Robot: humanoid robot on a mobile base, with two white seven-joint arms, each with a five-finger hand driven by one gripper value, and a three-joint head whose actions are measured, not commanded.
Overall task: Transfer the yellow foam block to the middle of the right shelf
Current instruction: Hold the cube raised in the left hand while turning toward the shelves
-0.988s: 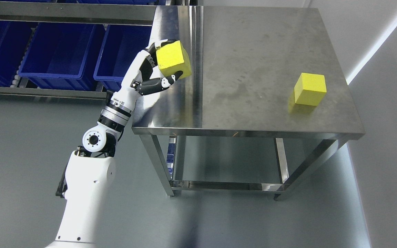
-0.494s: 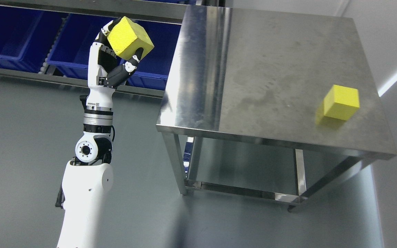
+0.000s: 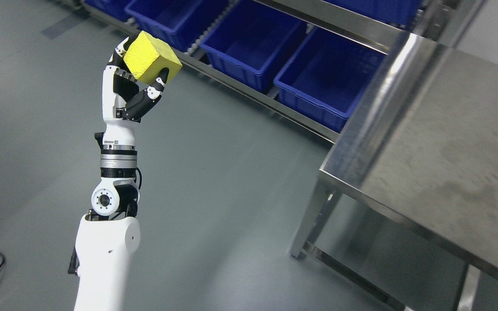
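Yellow foam block (image 3: 151, 58), cube-shaped, seemingly rough-faced, tilted, clamped in raised left robot hand (image 3: 134, 88) above grey floor (image 3: 214, 172)

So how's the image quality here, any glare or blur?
Head view: the yellow foam block and left hand are sharp; bright glare streaks the steel table along its left edge; the floor under it looks slightly smeared; lighting is soft and even.

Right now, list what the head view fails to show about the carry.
- The far faces of the yellow foam block: hidden by the block itself and the left hand gripping it.
- Steel table: its right side is cut off by the frame edge.
- Blue bins: upper ones cropped by the top edge.
- Right arm: out of frame.
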